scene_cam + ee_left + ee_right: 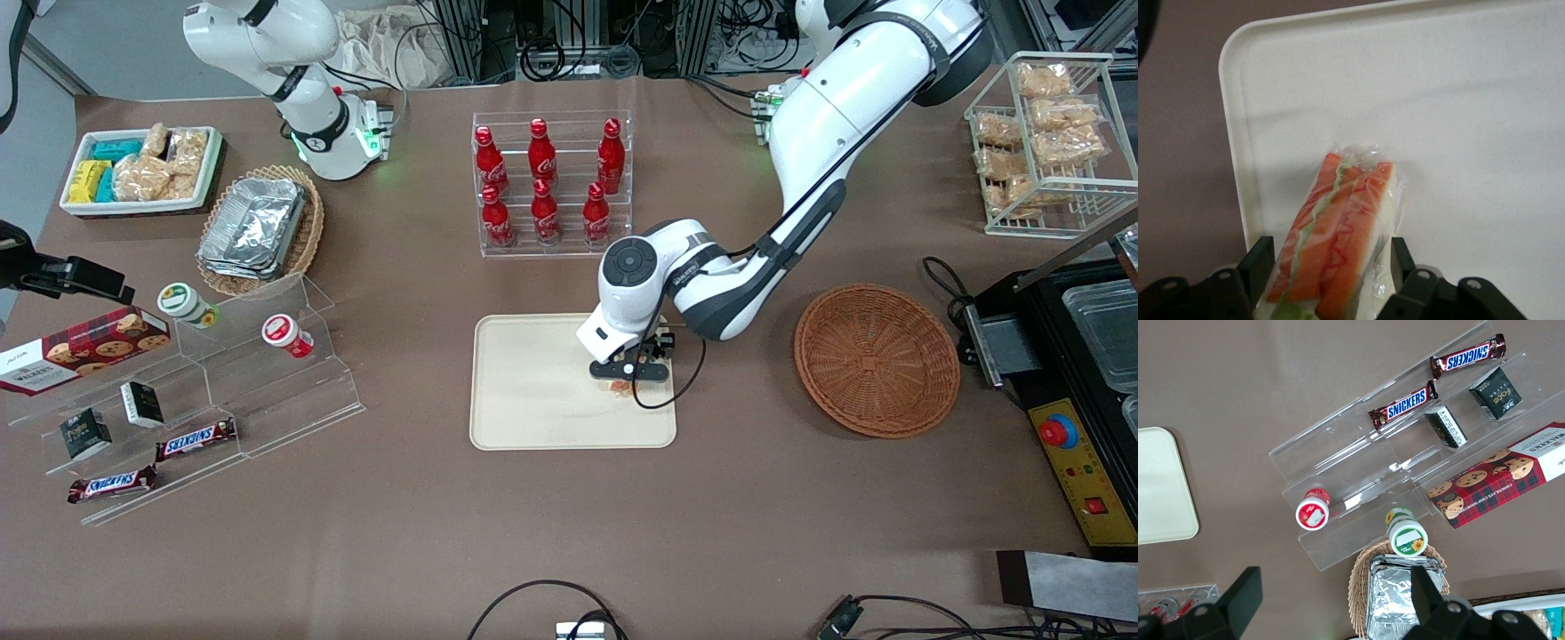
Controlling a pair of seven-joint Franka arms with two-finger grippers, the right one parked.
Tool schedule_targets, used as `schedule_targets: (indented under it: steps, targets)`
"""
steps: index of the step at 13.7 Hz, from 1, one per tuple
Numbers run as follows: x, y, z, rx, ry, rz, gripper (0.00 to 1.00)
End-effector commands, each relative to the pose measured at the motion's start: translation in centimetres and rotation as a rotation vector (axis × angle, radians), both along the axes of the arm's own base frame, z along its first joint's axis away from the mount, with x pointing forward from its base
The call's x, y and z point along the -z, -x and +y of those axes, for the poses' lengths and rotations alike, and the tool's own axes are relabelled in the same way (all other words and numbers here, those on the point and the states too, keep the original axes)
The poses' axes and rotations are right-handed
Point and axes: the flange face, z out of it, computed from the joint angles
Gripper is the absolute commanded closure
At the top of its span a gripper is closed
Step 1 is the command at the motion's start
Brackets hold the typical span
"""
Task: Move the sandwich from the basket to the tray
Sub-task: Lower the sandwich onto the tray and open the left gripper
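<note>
The sandwich [1338,227], a clear-wrapped wedge showing orange-pink and green filling, sits between my left gripper's [1331,267] fingers, which are shut on it. It is down at the cream tray [1438,100], near one rounded corner. From the front, the gripper [627,378] hangs low over the tray [533,400] at the tray edge nearest the basket, and only a sliver of the sandwich [620,388] shows under it. The reddish-brown round basket [876,360] stands empty beside the tray, toward the working arm's end of the table.
A clear rack of red cola bottles [547,182] stands farther from the front camera than the tray. An acrylic stepped shelf [222,382] with cups, candy bars and a cookie box, and a tan basket of foil containers [258,229], lie toward the parked arm's end. A black machine [1076,373] stands next to the basket.
</note>
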Motion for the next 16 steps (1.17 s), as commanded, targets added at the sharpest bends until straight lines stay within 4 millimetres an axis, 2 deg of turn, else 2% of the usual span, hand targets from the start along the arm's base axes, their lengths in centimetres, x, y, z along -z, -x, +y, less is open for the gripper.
schedule_targets:
  steps: [1, 3, 5, 6, 10, 14, 16]
  targets:
    - [-1.8, -0.7, -0.1, -0.021, -0.013, -0.037, 0.14]
    - [-4.0, -2.2, 0.1, -0.055, -0.015, -0.049, 0.10]
    - [-5.9, -3.7, 0.6, -0.088, -0.042, -0.051, 0.00]
    - [-7.0, -4.2, 0.7, -0.111, -0.040, -0.044, 0.00]
    - [-13.9, -6.4, 1.8, -0.197, -0.029, -0.049, 0.00]
    - [-18.6, -8.3, 3.4, -0.264, -0.046, -0.058, 0.00]
    - [-20.6, -9.6, 5.3, -0.307, -0.067, -0.067, 0.00]
